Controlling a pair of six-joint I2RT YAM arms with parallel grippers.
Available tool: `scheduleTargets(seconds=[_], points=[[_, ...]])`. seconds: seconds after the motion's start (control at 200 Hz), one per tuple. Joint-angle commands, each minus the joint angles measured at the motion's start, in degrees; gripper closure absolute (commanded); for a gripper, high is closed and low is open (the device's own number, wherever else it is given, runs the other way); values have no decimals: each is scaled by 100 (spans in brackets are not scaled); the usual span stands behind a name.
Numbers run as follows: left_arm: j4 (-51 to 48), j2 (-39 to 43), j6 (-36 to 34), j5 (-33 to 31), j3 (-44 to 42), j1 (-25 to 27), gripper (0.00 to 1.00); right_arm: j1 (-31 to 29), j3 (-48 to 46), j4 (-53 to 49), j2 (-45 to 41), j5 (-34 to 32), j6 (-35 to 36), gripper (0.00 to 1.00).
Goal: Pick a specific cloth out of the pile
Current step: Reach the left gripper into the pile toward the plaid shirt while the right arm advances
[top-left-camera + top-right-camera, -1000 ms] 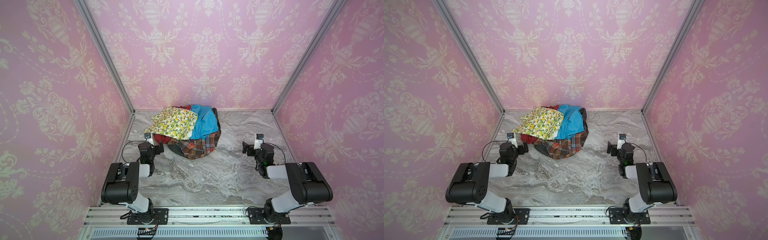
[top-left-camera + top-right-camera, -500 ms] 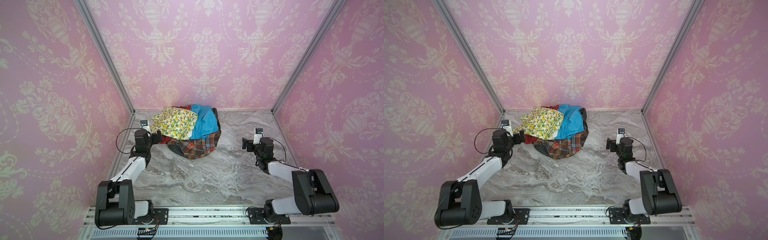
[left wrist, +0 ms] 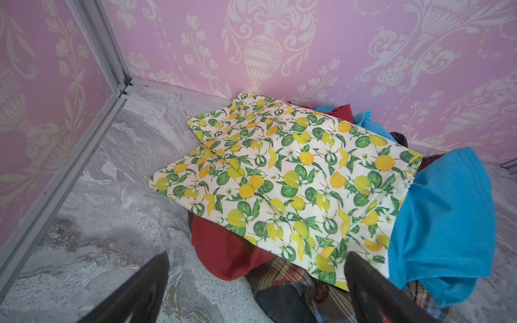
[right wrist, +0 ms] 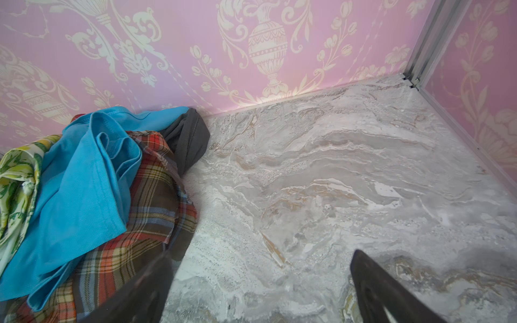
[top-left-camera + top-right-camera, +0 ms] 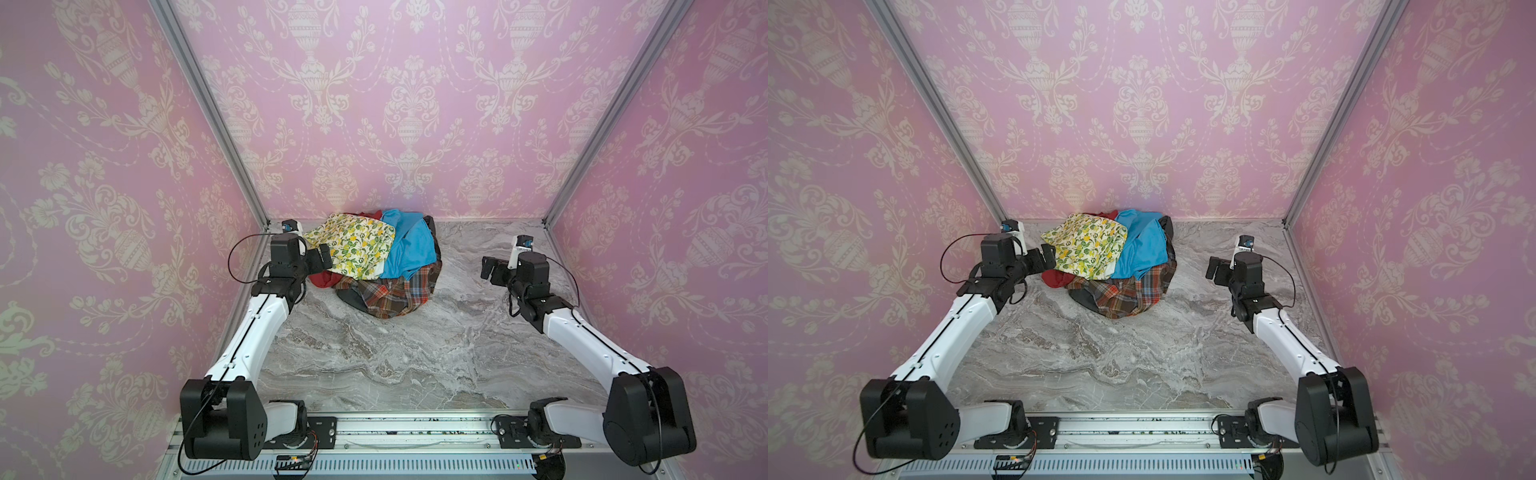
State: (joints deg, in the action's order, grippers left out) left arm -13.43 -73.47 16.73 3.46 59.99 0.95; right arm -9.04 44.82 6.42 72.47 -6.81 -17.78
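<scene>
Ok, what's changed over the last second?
The left gripper reached out to the left edge of the pile, beside the lemon-print cloth. The right gripper also moved toward the back wall, staying right of the pile over bare table. Both jaws stayed open, nothing grabbed. The pile and the plaid cloth haven't shifted.

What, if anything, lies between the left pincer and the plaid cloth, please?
The dark red cloth sits between the open left pincer and the plaid cloth, while the lemon-print cloth and the blue cloth lie on top of it. From the right pincer, only bare table stands before its exposed side.
</scene>
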Motion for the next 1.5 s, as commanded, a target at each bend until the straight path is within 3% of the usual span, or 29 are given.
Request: scheduleTargets(seconds=[0.0, 0.265, 0.49, 0.761, 1.306, 1.496], points=[[-1042, 88, 571, 234, 364, 56, 1, -206, 282, -563, -135, 134, -320, 0], [-1967, -106, 681, 269, 478, 844, 1, -705, 346, -641, -51, 223, -366, 0], [-1781, -374, 1000, -211, -46, 1921, 3, -843, 379, -686, 61, 358, -360, 0], [-1526, -1425, 1126, -753, 284, 2882, 2, -841, 286, -697, -8, 452, -423, 0], [-1403, -3128, 1260, -1507, 1091, 3410, 0, -844, 83, -863, -351, 312, -301, 0], [-1433, -3525, 1092, -1489, 1330, 3403, 6, -845, -54, -979, -481, 109, -270, 0]])
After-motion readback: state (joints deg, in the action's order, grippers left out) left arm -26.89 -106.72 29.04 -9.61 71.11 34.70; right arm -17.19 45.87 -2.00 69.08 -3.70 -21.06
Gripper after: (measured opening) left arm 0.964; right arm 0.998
